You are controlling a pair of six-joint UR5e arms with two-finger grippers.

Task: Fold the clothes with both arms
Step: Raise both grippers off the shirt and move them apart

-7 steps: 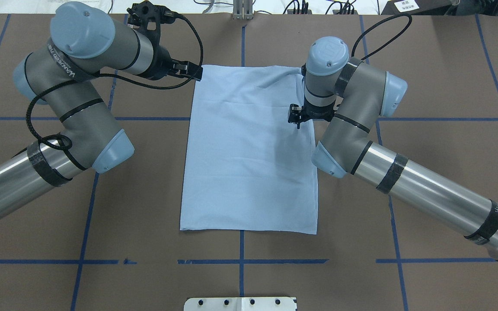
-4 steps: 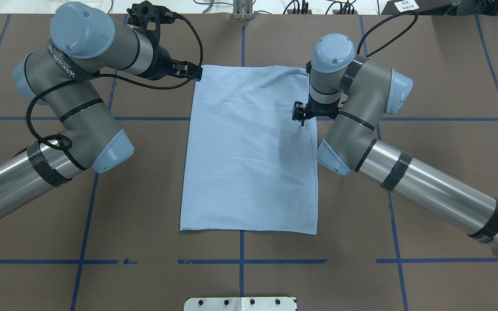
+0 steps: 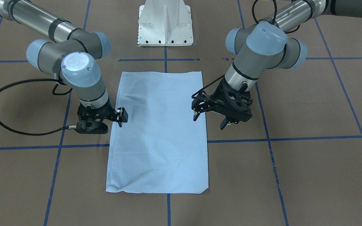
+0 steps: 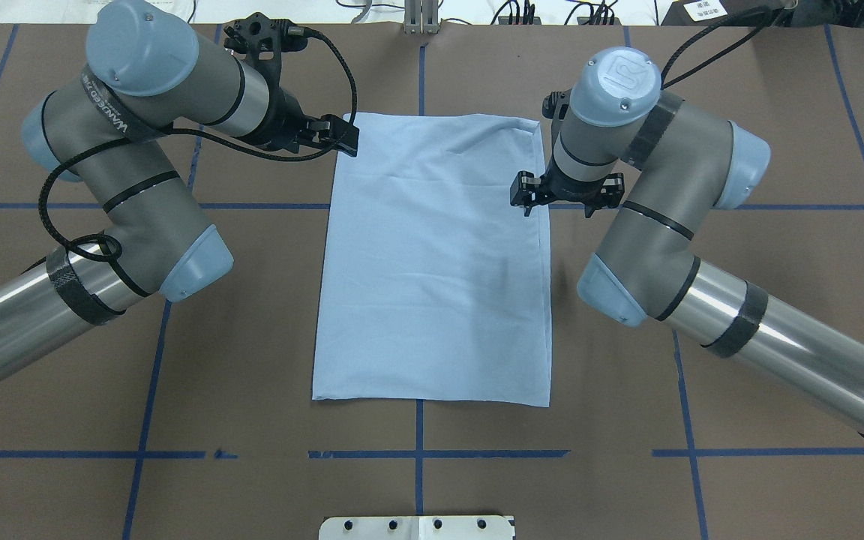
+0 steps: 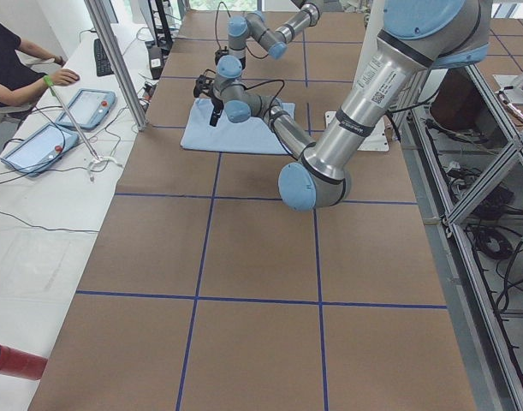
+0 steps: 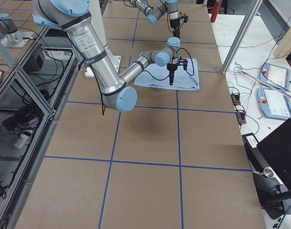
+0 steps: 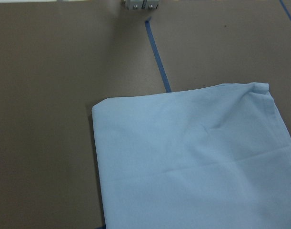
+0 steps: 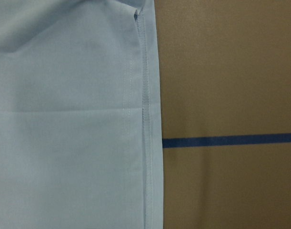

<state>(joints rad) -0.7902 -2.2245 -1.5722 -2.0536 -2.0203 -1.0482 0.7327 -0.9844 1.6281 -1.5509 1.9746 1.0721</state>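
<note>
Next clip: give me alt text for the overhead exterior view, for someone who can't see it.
A light blue T-shirt, folded into a tall rectangle, lies flat at the centre of a brown table with blue tape lines. The left gripper sits at its far left corner and the right gripper over its right edge, both open and holding nothing.

T-shirt (image 7: pixel 193 157) cropped in wrist views

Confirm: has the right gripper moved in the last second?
Yes. In the overhead view the right gripper rose, staying over the T-shirt's right edge, near the horizontal blue tape line.
</note>
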